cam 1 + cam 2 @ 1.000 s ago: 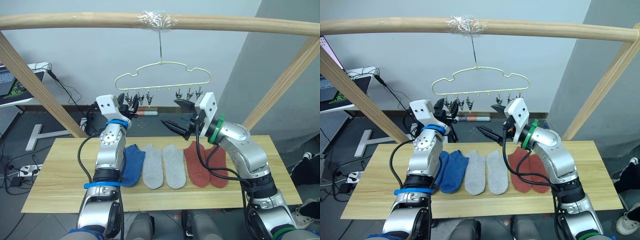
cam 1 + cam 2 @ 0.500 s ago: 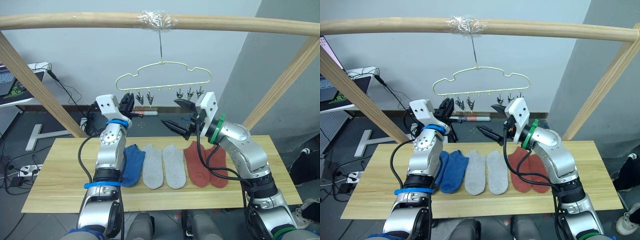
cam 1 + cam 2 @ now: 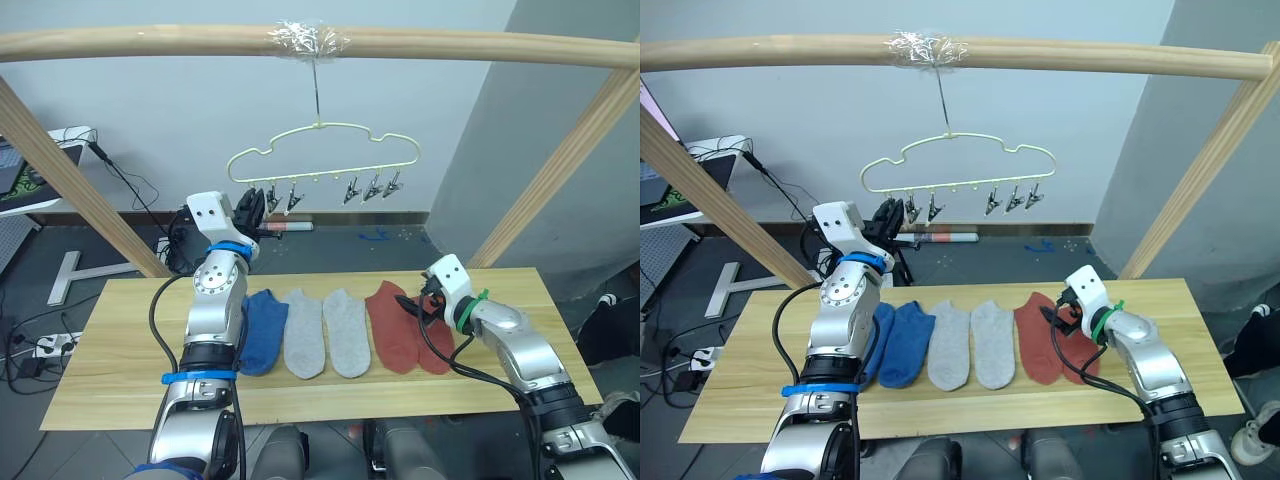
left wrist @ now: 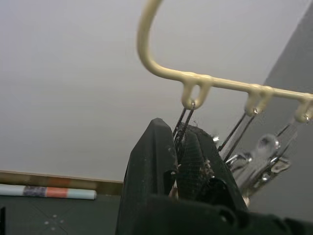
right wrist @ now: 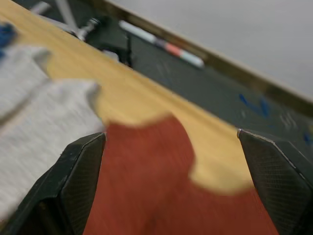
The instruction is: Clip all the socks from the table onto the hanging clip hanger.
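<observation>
your right gripper (image 5: 168, 147) hangs agape over the rust red sock (image 3: 390, 325); left gripper (image 4: 183, 156) seems clamped on a clip (image 4: 182, 128), which may slip.

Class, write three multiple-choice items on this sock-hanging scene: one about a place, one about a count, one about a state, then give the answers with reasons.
1. Where is the right gripper?
A. up at the clip hanger
B. low over the rust red socks
C. beside the blue socks

2. How many socks lie on the table?
A. four
B. five
C. six

3. How are the left gripper's fingers?
A. shut on a hanger clip
B. spread wide, holding nothing
C. shut on a sock

Answers: 1 B, it hangs just above the rust red socks. 2 C, two blue, two light grey and two rust red. 3 A, the wrist view shows them pinched on the end clip of the clip hanger.
</observation>
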Available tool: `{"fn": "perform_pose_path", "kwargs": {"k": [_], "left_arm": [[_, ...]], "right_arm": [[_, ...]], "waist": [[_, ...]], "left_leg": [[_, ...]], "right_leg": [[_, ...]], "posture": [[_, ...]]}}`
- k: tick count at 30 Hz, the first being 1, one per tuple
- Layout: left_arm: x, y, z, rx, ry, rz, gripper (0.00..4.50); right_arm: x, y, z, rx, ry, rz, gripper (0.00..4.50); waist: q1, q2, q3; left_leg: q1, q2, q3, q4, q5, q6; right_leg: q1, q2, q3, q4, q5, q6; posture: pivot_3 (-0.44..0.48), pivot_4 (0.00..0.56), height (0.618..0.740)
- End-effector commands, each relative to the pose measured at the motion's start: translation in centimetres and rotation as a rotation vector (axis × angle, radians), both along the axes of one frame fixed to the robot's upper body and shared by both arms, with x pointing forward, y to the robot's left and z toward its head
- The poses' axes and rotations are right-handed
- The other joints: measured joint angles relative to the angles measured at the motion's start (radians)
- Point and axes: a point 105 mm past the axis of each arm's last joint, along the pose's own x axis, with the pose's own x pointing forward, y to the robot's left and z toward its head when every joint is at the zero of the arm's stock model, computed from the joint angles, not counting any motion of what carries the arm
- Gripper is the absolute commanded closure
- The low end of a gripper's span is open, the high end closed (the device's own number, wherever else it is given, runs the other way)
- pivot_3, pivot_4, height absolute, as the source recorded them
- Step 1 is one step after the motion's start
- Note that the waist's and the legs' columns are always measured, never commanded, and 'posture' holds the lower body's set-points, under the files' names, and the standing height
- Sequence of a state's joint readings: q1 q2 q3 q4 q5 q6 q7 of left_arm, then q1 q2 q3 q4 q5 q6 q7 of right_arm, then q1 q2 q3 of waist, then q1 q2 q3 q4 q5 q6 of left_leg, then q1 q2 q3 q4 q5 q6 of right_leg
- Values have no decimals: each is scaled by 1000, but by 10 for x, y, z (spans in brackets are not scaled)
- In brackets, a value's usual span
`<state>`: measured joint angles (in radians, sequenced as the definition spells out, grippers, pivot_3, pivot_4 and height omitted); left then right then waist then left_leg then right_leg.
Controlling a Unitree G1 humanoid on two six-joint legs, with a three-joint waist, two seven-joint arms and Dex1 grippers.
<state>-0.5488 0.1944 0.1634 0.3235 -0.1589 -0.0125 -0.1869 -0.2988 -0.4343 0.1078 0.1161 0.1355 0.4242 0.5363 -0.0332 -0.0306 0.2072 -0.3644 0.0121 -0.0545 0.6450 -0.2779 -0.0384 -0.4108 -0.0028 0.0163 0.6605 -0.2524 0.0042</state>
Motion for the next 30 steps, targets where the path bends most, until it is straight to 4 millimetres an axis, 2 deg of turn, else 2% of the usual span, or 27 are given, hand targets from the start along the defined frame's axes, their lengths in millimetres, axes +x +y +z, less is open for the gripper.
{"fn": "perform_pose_path", "kwargs": {"k": [1,7,13,19,24,27,30], "left_arm": [[-3,2,13,-3,-47,0,4357],[-3,0,13,-4,-45,-7,4357],[-3,0,14,-7,-46,-6,4357],[-4,0,13,-5,-42,-9,4357],[-4,1,13,-2,-41,-8,4357],[-4,2,13,-4,-40,-7,4357],[-4,2,13,-4,-40,-5,4357]], "right_arm": [[4,-21,-8,-37,37,-81,0],[5,-30,-34,-30,140,-137,0],[8,-32,-41,-50,162,-152,0],[-5,-33,-71,-142,233,-95,0],[-13,-38,-84,-183,263,-66,0],[-15,-38,-87,-147,290,-76,599],[-17,-38,-90,-135,303,-60,1620]], "waist": [[1,0,0],[2,0,0],[2,0,0],[2,0,0],[3,-1,0],[3,-1,0],[3,-1,0]], "left_leg": [[0,0,-1,0,0,0],[0,0,0,0,0,0],[0,-1,0,0,0,0],[0,-1,0,0,0,0],[1,-1,0,1,0,0],[1,-1,0,1,0,0],[1,-1,0,1,0,0]], "right_leg": [[0,0,-1,0,0,0],[0,0,1,0,0,0],[0,0,0,0,1,-1],[0,0,0,0,1,-1],[1,0,0,1,0,1],[2,0,0,1,0,1],[2,0,0,0,0,1]], "posture": [[-11,199,740],[-10,194,740],[-10,194,740],[0,196,740],[5,200,740],[5,200,740],[8,203,740]]}}
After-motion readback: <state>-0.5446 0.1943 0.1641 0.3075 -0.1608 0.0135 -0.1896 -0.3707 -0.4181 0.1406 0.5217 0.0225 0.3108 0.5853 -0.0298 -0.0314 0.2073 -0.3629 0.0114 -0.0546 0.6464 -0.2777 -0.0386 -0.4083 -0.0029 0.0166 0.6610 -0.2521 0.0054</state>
